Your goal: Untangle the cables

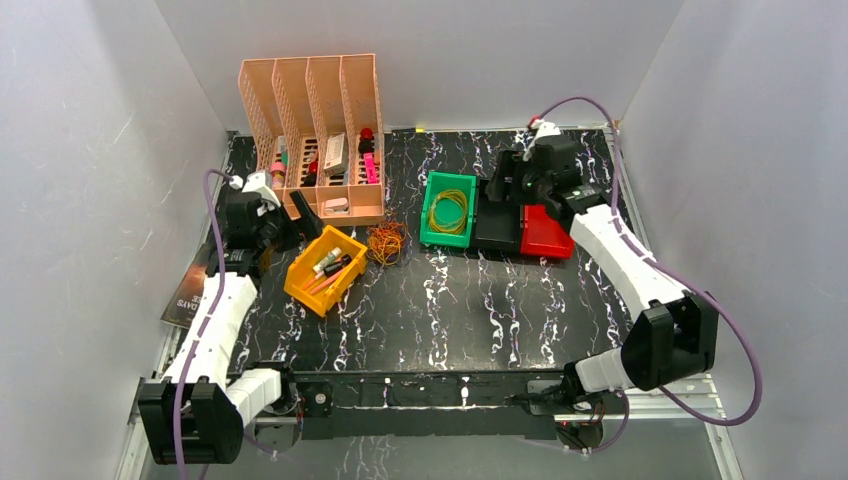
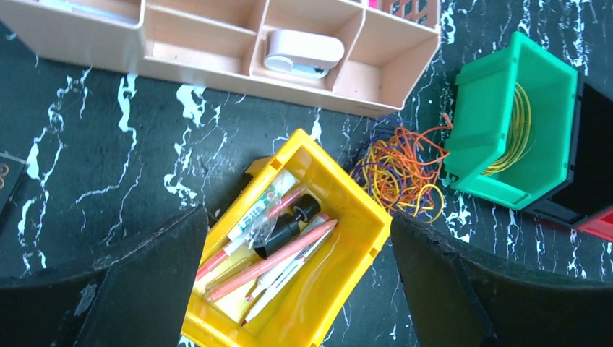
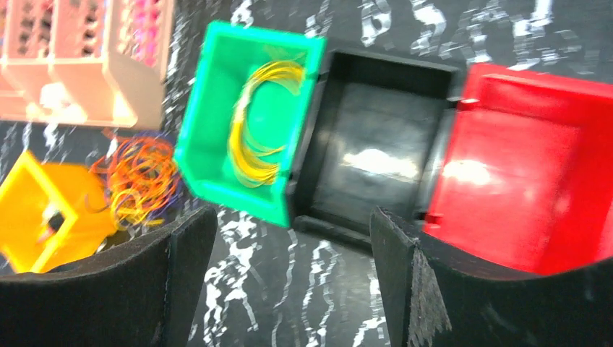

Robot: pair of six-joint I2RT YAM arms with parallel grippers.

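Observation:
The cables are a small tangle of orange, yellow and purple wire loops (image 1: 385,242) lying on the black marbled table between the yellow bin and the green bin (image 1: 428,210). The tangle (image 2: 401,170) also shows in the left wrist view and, blurred (image 3: 141,177), in the right wrist view. Loose yellow loops (image 3: 260,123) lie coiled inside the green bin (image 3: 217,94). My left gripper (image 2: 300,238) hangs open above the yellow bin (image 2: 361,195), left of the tangle. My right gripper (image 3: 293,238) is open over the black bin, holding nothing.
A peach slotted organiser (image 1: 310,100) with small items stands at the back left. The yellow bin (image 1: 303,297) holds pens and markers. A black bin (image 1: 497,225) and a red bin (image 1: 547,232) sit right of the green one. A dark booklet (image 1: 185,300) lies at the left edge.

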